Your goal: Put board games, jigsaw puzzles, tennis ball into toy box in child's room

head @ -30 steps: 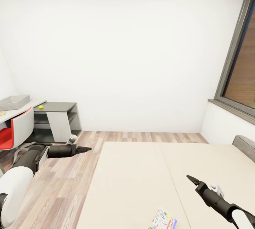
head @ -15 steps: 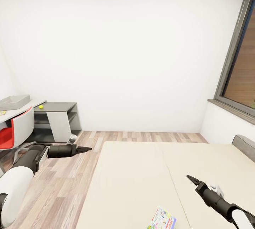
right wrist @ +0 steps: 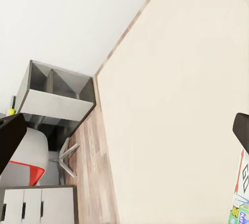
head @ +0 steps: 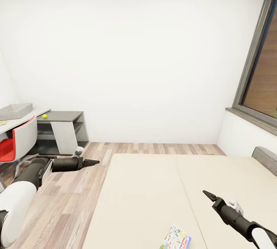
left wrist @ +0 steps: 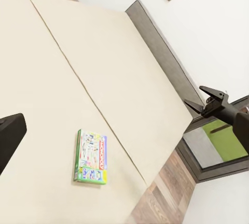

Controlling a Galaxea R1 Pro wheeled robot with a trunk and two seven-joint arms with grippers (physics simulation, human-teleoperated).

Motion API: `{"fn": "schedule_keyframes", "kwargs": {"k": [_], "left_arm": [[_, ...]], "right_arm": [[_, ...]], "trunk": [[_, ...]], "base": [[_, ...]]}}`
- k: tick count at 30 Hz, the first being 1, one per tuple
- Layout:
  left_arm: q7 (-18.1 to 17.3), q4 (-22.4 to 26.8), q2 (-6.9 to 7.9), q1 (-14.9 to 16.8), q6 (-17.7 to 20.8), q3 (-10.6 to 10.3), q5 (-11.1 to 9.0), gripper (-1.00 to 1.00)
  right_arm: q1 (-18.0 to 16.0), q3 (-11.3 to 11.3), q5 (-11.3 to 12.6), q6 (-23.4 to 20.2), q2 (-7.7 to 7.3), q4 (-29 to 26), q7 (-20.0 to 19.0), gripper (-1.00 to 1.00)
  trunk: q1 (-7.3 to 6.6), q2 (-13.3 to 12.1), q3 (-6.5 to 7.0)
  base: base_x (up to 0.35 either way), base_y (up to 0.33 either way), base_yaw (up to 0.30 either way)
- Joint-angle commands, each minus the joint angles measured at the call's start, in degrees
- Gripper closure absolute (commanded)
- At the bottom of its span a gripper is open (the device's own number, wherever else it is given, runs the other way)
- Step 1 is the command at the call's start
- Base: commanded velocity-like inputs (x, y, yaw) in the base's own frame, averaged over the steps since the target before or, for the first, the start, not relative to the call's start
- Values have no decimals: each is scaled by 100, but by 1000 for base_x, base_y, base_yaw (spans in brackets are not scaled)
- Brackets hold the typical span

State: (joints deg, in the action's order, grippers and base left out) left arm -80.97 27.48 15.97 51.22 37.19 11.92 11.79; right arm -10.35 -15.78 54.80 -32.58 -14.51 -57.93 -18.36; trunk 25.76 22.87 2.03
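One board game (head: 176, 238), a flat cartoon-covered box with green edges, lies on the beige bed (head: 154, 187) near its front edge; it also shows in the left wrist view (left wrist: 92, 156). The pale grey toy box (head: 15, 111) sits on the table (head: 63, 116) at far left, with the tennis ball (head: 44, 116) on the table's dark grey section. My left gripper (head: 94, 161) hovers open over the floor beside the bed. My right gripper (head: 206, 194) hangs open above the mattress, right of the board game and apart from it. Both hold nothing.
A red-and-white chair (head: 17, 141) stands at the table. The wood-plank floor (head: 73, 199) runs between bed and table. A dark-framed window (head: 259, 72) and the grey headboard (head: 266, 157) are at right. A white wall closes the far side.
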Motion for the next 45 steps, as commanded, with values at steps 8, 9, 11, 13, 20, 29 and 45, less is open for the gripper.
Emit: {"fn": "schedule_keyframes", "kwargs": {"k": [8, 9, 11, 13, 20, 29, 45], "left_arm": [[-35, 3, -11, 2, 62, 36, 61, -100], [-35, 3, -16, 2, 61, 37, 61, -100], [-34, 2, -24, 2, 61, 36, 61, -100], [-38, 3, -28, 2, 61, 37, 61, -100], [-42, 3, -33, 2, 62, 38, 61, -100], [-38, 3, -40, 2, 61, 38, 61, -100], [-35, 3, -42, 2, 67, 38, 61, -100]], "right_arm": [[-2, -12, 21, -38, 1, 1, -10, -100], [-2, -12, 20, -38, 1, 1, -10, -100], [-2, -12, 19, -38, 1, 1, -10, -100], [-2, -12, 21, -38, 1, 1, -10, -100], [-2, -12, 22, -44, 1, 1, -11, -100], [-2, -21, 23, -47, -5, 1, -10, -100], [-2, -21, 30, -47, -6, 1, -10, -100]], "trunk": [[2, 4, -3], [2, 4, -3], [2, 4, -3], [2, 4, -3], [2, 4, -3], [2, 4, -3], [2, 4, -3]], "base": [[0, -50, 0], [0, -177, 0], [0, -208, 0], [0, -170, 0], [0, -48, 0], [0, -74, 0], [0, -85, 0]]}}
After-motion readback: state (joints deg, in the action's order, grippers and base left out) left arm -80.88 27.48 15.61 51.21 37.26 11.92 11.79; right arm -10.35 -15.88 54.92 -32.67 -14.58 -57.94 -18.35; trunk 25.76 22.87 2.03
